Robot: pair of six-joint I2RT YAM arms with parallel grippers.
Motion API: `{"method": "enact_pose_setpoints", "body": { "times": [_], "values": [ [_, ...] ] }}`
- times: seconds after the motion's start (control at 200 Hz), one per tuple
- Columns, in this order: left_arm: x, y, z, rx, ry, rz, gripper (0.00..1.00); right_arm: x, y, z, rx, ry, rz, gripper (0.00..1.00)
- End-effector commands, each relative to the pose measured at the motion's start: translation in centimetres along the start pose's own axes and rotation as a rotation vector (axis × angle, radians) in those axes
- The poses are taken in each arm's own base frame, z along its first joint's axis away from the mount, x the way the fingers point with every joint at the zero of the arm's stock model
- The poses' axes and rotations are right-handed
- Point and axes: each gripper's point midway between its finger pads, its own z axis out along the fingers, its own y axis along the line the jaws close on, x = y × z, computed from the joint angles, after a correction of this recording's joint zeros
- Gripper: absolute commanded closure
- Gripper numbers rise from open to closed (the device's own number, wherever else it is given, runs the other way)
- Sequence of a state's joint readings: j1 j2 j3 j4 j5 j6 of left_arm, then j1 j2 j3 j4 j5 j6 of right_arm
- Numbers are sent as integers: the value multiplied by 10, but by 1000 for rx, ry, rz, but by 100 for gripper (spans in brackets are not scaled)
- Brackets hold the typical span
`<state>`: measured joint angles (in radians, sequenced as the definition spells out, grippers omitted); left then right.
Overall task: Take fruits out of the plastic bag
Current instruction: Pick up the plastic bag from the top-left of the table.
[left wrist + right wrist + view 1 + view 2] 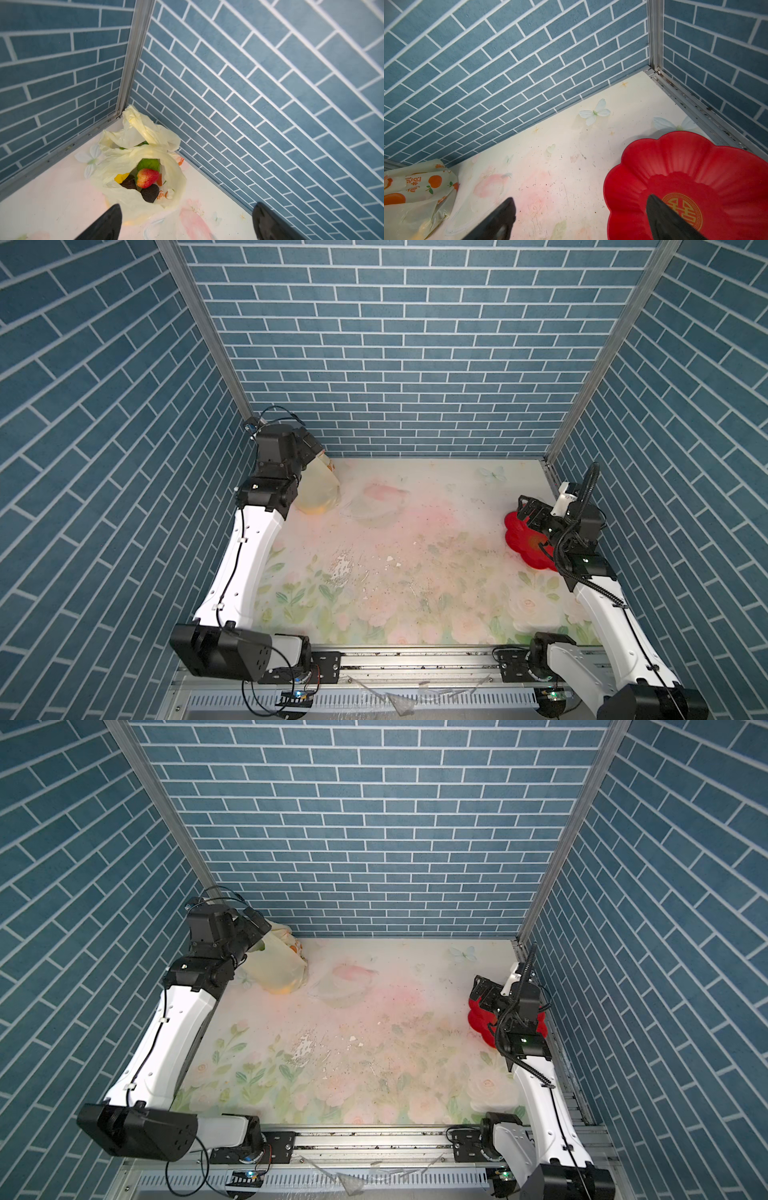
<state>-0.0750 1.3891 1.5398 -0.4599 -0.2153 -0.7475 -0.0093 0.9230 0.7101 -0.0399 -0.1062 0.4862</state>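
The pale-yellow plastic bag (320, 489) (278, 969) stands in the far left corner with its mouth open upward. The left wrist view looks into the bag (124, 197): inside lie a red strawberry (147, 177), a green fruit (148, 164), a yellow piece (121, 177) and two dark brown pieces (150, 193). My left gripper (311, 444) (188, 207) hangs open just above the bag's near side and holds nothing. My right gripper (525, 510) (581, 198) is open and empty over the left edge of the red flower-shaped plate (519, 539) (675, 166), which is empty.
Blue brick-patterned walls close in the back and both sides, and the bag touches the back corner. The bag's printed side (415, 187) shows in the right wrist view. A metal rail (415, 659) runs along the table's front edge, with clear plastic scraps (399, 693) below it.
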Motion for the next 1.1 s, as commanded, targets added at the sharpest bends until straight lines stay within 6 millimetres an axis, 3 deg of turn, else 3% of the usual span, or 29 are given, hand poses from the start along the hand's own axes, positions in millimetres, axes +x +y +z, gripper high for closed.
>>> {"method": "enact_pose_setpoints", "body": {
  "times": [0.0, 0.33, 0.41, 0.525, 0.645, 0.92, 1.095],
  "values": [
    [5, 9, 16, -30, 32, -102, 1, -1, 3, -5, -15, -3, 40, 2],
    [-12, -1, 83, 9, -34, -190, 1, 12, 0, 2, -21, 29, 61, 3],
    [-22, -1, 94, 0, -76, -192, 5, 16, -1, 2, -22, 38, 67, 3],
    [-34, 1, 109, -7, -109, -203, 17, 20, -3, 3, -18, 47, 68, 3],
    [-49, -10, 118, 38, -138, -176, 34, 24, -5, 3, -11, 58, 70, 3],
    [-64, -58, 113, 170, -78, -21, 89, 30, -9, 5, 3, 76, 71, 3],
    [-55, -100, 93, 270, 13, 123, 97, 30, -10, 8, 12, 85, 87, 4]
  ]
}}
